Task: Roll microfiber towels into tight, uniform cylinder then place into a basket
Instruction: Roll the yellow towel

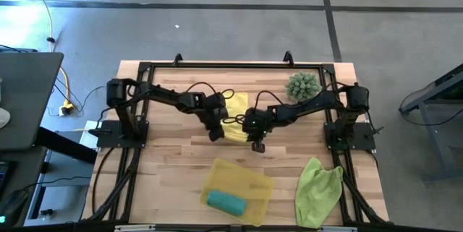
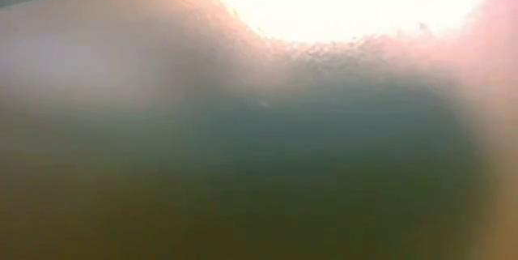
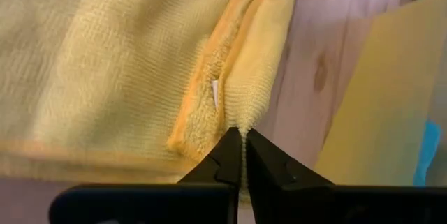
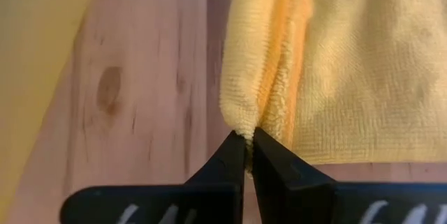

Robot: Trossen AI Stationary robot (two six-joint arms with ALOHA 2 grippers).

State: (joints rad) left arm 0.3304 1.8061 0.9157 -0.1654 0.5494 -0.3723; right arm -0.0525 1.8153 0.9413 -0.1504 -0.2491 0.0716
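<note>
Beyond my right hand, toward the far corner on that side, sits the spiky green plant [image 1: 302, 85], a round ball of points resting on the counter [image 1: 166, 163], whose pale wood planks run under both my hands. Past the counter's edge out beyond my left hand lies a yellow cable [image 1: 64, 87] on the grey floor [image 1: 217, 29], beside a dark desk [image 1: 25, 98]. The level view across the counter is only a blur of glare.
</note>
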